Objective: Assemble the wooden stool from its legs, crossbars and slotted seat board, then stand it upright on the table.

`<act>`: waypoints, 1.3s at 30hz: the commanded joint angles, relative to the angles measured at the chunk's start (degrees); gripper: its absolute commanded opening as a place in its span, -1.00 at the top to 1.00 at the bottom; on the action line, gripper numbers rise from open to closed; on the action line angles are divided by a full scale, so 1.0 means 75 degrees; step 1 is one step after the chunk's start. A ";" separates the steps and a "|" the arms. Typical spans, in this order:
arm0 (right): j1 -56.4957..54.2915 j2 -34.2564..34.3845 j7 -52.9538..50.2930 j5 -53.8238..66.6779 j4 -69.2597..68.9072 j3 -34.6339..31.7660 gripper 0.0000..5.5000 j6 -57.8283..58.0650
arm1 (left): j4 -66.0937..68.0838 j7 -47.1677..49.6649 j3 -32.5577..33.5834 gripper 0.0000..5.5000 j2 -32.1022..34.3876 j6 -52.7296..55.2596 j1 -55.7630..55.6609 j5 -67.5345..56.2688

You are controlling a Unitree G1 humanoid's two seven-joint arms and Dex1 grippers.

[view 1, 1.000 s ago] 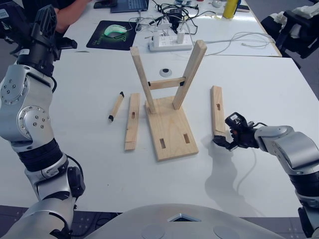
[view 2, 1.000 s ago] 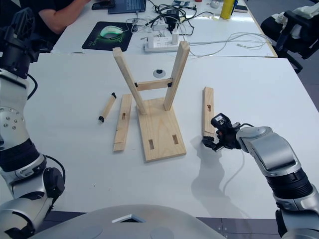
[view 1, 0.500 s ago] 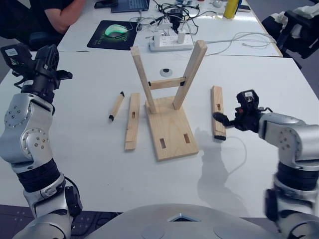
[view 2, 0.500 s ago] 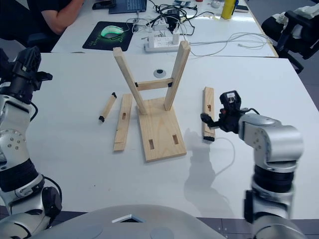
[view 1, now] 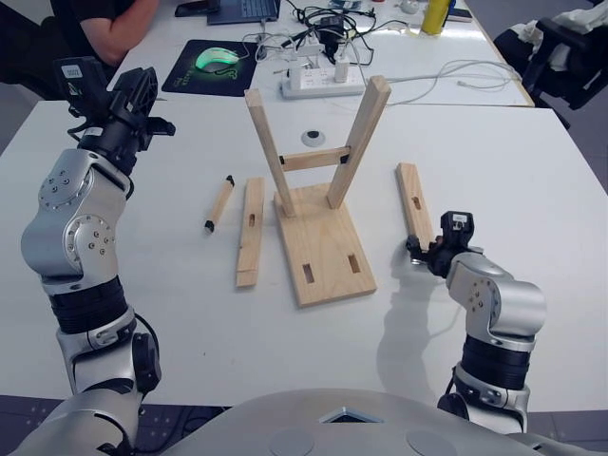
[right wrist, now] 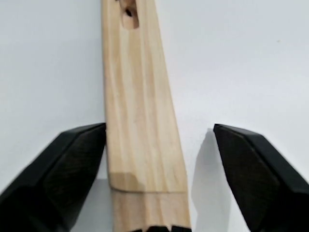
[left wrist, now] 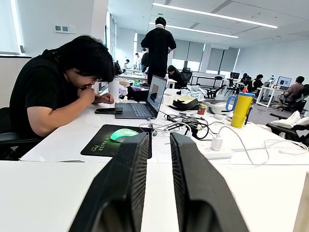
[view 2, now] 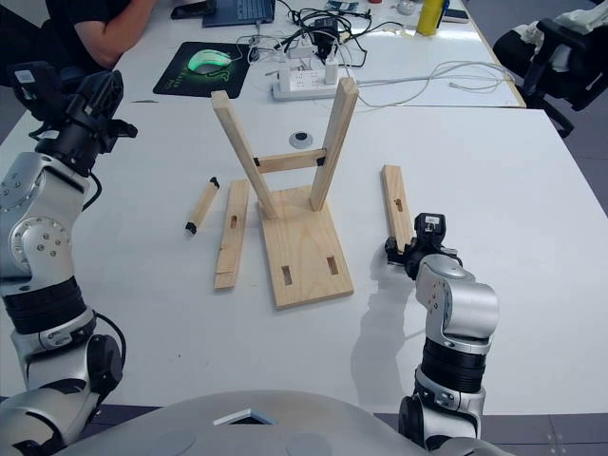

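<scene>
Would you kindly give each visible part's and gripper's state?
seat board: flat on table
standing legs: upright in board
fitted crossbar: joins them
left loose leg: lying flat
loose crossbar: lying flat
right loose leg: lying flat
right gripper: open, astride it
left gripper: part open, empty

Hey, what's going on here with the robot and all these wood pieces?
A humanoid robot is partway through building a wooden stool. The seat board lies flat on the table with two legs standing in it, joined by a crossbar. The left loose leg and a loose crossbar lie to its left. The right hand is open around the near end of the right loose leg. The left hand is raised over the table's far left, holding nothing.
</scene>
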 commanded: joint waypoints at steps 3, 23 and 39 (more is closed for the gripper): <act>0.0287 -0.0453 0.0443 0.0200 0.0042 0.0372 -0.12 0.0652 | -0.0310 0.0383 0.0153 0.69 0.0109 -0.0119 0.0332 0.0491; 0.1087 -0.0702 0.1076 0.1313 -0.2557 0.0427 0.07 0.2352 | -0.0844 0.0532 0.0308 0.59 -0.0584 0.0024 0.2155 0.0756; -0.1502 -0.1283 0.0648 0.0968 -0.2012 -0.0024 -0.53 0.1002 | 0.0126 -0.0832 -0.1113 -0.20 -0.0356 0.0435 0.2968 0.0793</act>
